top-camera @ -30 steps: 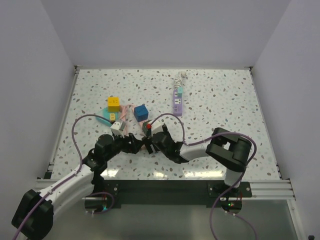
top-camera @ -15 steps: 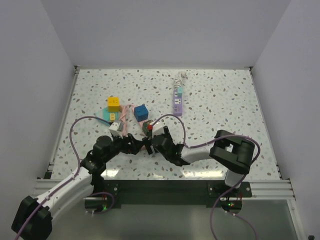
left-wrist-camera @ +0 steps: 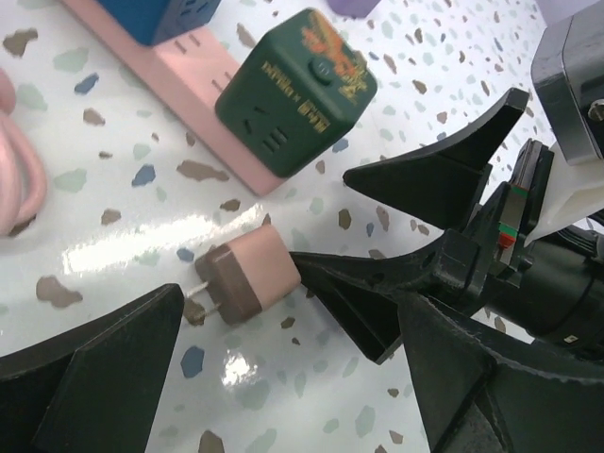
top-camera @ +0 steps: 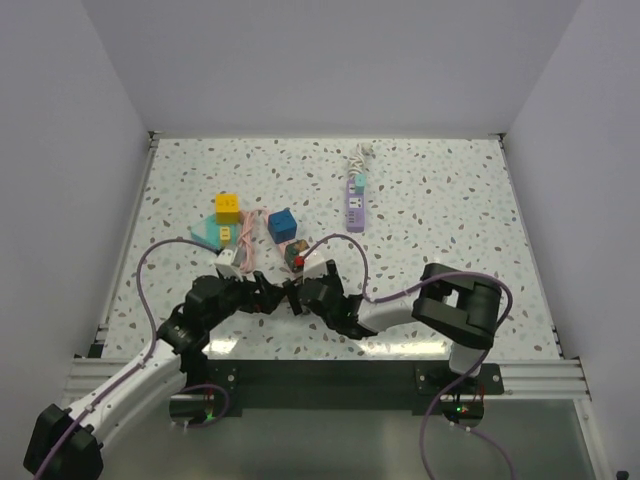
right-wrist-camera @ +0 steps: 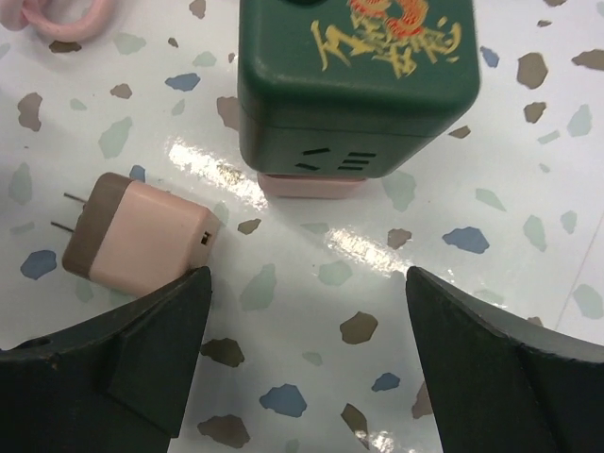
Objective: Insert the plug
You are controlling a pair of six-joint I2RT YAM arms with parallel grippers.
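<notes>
Top view, arms: both stretch low over the speckled table, with the left gripper and right gripper tip to tip near the front edge.
Top view, between the tips: too small and too covered to make out.
Top view, sockets: the green cube socket is just behind the grippers. The blue cube and yellow cube are farther back, and the purple power strip is well apart to the right.
Left wrist, plug: the plug, pink with a brown face, lies on its side on the table.
Left wrist, left gripper: the left gripper is spread wide and grips nothing. The plug lies below and beyond its fingers, prongs pointing at the lower-left finger.
Left wrist, right gripper: the right gripper is at the right with its jaws apart, its lower fingertip at the plug's back corner.
Left wrist, green cube socket: the socket sits on the end of the pink strip, beyond the plug and apart from it.
Right wrist, right gripper: the right gripper is wide open and empty.
Right wrist, plug: the plug is on the table just beside the lower-left fingertip, prongs pointing away from it.
Right wrist, green cube socket: the socket is straight ahead, slotted face toward the camera, not touching the plug.
</notes>
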